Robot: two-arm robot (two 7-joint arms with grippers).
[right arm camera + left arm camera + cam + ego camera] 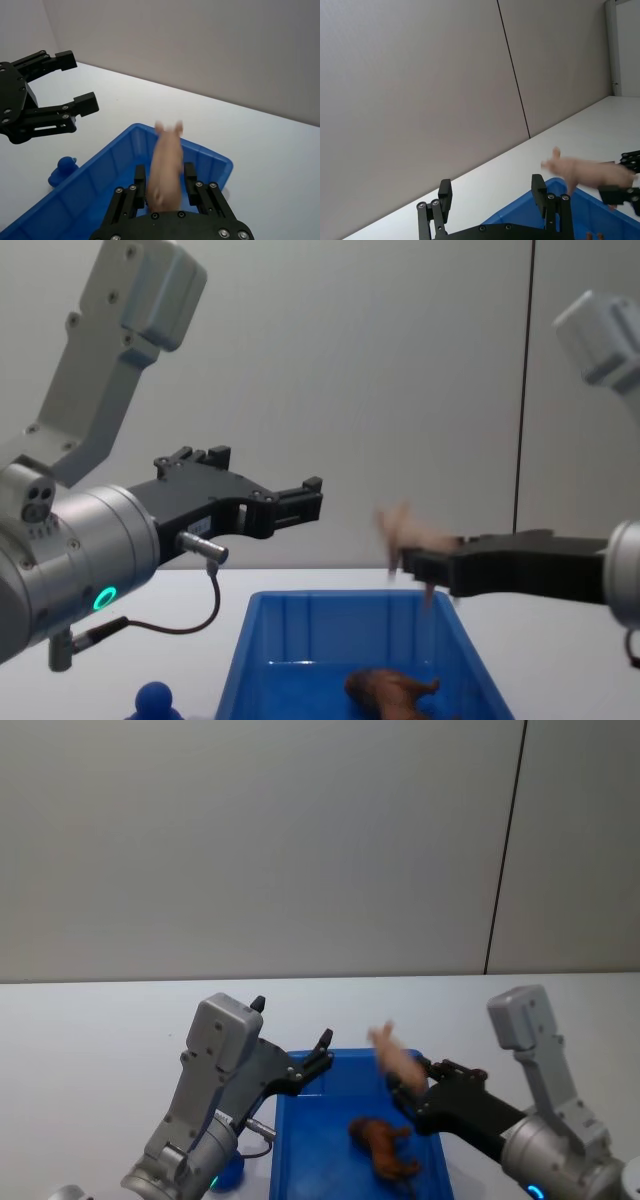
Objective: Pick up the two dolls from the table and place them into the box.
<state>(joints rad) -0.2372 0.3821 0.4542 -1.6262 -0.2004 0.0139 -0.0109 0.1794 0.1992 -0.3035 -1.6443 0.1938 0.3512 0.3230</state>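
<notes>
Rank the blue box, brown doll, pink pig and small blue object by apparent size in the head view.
1. blue box
2. brown doll and pink pig: alike; the pig is blurred and nearer the camera.
3. small blue object, partly hidden by the left arm.

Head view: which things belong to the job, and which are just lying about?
Job: pink pig at the right gripper, over the box; brown animal inside the box; left gripper, open, by the box.
Lying about: small blue toy on the table beside the box.
</notes>
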